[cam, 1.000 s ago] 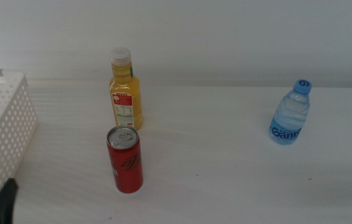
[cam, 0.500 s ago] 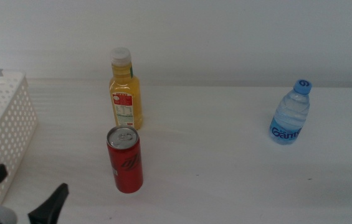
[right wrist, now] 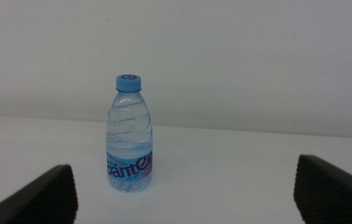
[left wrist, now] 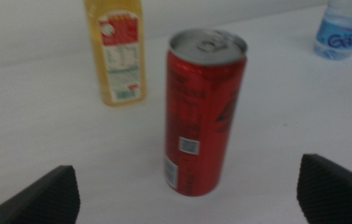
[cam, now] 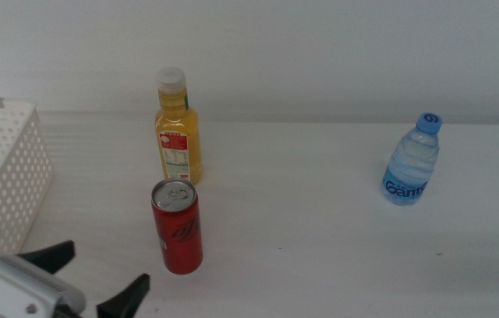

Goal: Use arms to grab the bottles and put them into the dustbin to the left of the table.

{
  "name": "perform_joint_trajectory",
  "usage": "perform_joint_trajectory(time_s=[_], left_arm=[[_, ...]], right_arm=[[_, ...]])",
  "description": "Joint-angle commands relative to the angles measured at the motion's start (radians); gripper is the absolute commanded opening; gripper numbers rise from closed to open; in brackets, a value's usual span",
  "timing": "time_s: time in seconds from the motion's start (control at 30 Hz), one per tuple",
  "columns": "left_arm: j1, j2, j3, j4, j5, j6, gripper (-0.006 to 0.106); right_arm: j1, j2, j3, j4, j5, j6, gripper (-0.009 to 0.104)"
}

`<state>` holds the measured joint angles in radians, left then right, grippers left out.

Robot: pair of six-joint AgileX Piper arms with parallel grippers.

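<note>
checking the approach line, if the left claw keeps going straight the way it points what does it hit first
Most likely the red can: it stands upright, centred ahead of the open left claw. The yellow juice bottle stands farther back, off to one side.

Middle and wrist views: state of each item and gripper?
Red can: upright, free.
Juice bottle: upright, capped.
Water bottle: upright, capped.
Basket: upright; inside not visible.
Left gripper: open, short of the can.
Right gripper: open, facing the water bottle.
</note>
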<state>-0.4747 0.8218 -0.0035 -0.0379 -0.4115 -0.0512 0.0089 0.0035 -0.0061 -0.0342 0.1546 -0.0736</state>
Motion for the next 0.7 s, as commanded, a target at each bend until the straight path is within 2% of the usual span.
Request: perform_joint_trajectory(time_s=[0.0,0.3,0.67], left_arm=[[-0.046,0.082,0.041,-0.043,-0.090,-0.002,0.094],[-0.175,0.390,0.041,-0.136,-0.437,0.009,0.094],[-0.184,0.706,0.037,-0.151,-0.812,-0.028,0.094]], right_arm=[[-0.008,-0.041,0.045,-0.004,-0.012,-0.002,0.093],[-0.008,-0.041,0.045,-0.004,-0.012,-0.002,0.093],[-0.008,-0.041,0.045,-0.004,-0.012,-0.002,0.093]])
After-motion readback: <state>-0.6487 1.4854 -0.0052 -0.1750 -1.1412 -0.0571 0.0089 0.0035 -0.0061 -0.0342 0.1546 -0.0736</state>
